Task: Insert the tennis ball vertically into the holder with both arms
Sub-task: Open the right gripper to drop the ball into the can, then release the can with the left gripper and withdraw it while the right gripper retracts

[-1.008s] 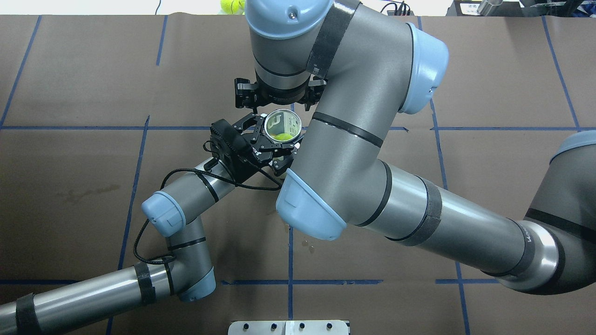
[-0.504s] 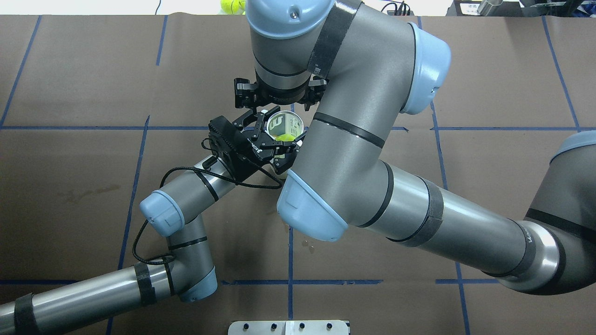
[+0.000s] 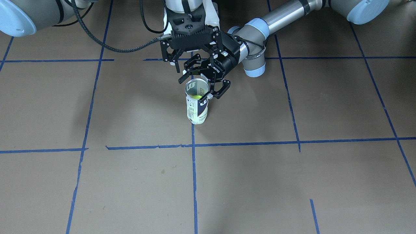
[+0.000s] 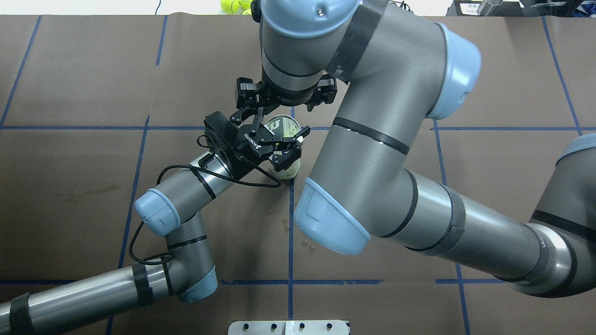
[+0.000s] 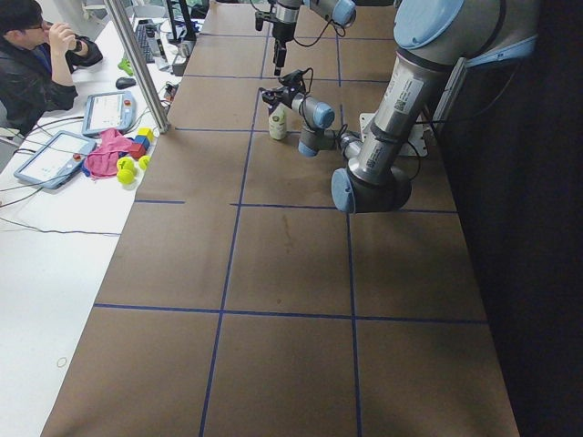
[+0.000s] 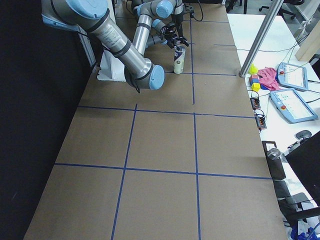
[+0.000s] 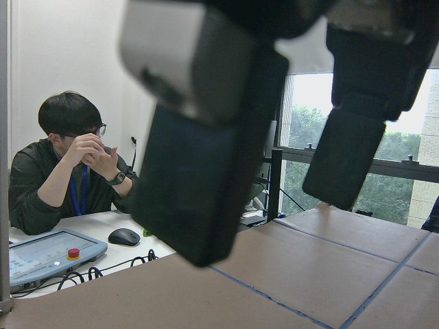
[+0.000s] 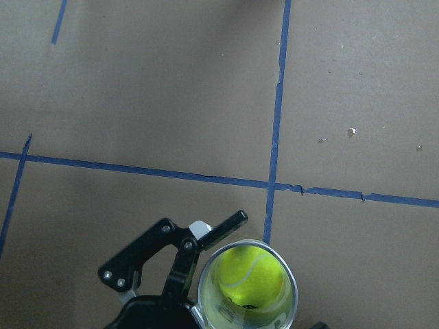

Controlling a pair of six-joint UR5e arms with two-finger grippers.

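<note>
The holder (image 3: 197,109) stands upright on the brown table, a clear can with a white and navy label, also visible from above (image 4: 285,124). A yellow-green tennis ball (image 8: 248,276) rests inside it, below the metal rim. My left gripper (image 3: 194,88) is open at mouth height, its fingers (image 4: 285,160) straddling the holder's top without pressing on it. In the left wrist view the fingers (image 7: 199,171) are spread with nothing between them. My right gripper (image 3: 191,63) hangs open, pointing down, just above and behind the holder.
Blue tape lines grid the table. More tennis balls (image 4: 230,4) lie past the far edge. A metal mounting plate (image 4: 288,327) sits at the near edge. A person (image 5: 36,64) sits at a side desk with tablets and toy blocks, beside a metal pole (image 5: 137,64).
My right arm has moved only slightly and is still near the holder's mouth. My left gripper has lifted from around the holder's body to its rim and stands spread. The ball stays inside.
</note>
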